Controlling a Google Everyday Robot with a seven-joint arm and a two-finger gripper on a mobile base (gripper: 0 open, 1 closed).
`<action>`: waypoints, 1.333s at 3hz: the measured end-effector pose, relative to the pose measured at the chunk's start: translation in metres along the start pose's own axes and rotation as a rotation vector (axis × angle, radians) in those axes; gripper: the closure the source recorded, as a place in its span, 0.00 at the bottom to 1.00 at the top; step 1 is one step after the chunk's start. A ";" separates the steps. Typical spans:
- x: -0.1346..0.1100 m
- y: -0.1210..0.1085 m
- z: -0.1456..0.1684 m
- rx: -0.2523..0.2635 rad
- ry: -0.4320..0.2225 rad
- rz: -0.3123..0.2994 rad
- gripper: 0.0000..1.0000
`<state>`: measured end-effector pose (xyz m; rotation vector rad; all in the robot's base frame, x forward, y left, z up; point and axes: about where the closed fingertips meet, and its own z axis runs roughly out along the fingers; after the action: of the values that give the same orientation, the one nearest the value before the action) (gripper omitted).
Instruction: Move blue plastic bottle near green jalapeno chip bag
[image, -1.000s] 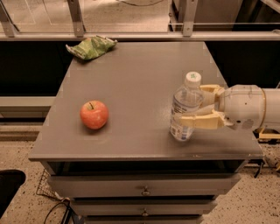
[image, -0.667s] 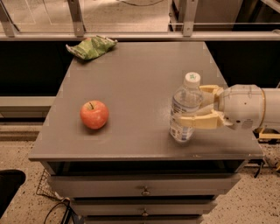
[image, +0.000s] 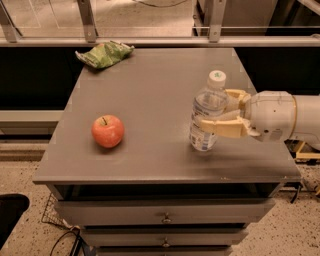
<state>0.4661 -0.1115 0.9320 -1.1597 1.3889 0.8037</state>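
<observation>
- One step is in hand, as I judge it: the grasp. The robot's cream two-fingered hand (image: 214, 111) reaches in from the right edge of the frame. It pinches the blue plastic bottle (image: 206, 114), with one finger across the front of the label and the other behind it, below the shoulder.
- That bottle is a clear, ribbed cylinder with a white screw cap and a blue-and-white label. It stands upright at right of centre on the flat grey worktop (image: 150, 90). I cannot tell whether its base rests on the surface or hangs just off it.
- At the upper left of the frame lies the green jalapeno chip bag (image: 104, 54), a small crumpled foil pouch. It sits at the far left corner of the worktop, well apart from the bottle, so the carry is not yet done.
- Next comes a lift, then a diagonal sweep toward the upper left, then a set-down just beside the bag without pressing on it.
- The round, glossy red apple (image: 107, 131) at lower left sits below that line and should not be in the way.
- Thin clear plastic probably gives under a squeeze, and a tall narrow bottle tips easily on release.
- Light foil would likely slide if nudged.
- The worktop looks smooth and matt, and the grey drawers (image: 165, 212) beneath it have small round knobs.
</observation>
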 end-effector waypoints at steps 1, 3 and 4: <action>-0.017 -0.029 0.021 -0.029 -0.043 0.003 1.00; -0.059 -0.121 0.105 -0.133 -0.077 0.019 1.00; -0.066 -0.153 0.147 -0.167 -0.049 0.025 1.00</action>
<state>0.6515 -0.0047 0.9930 -1.2437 1.3183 0.9746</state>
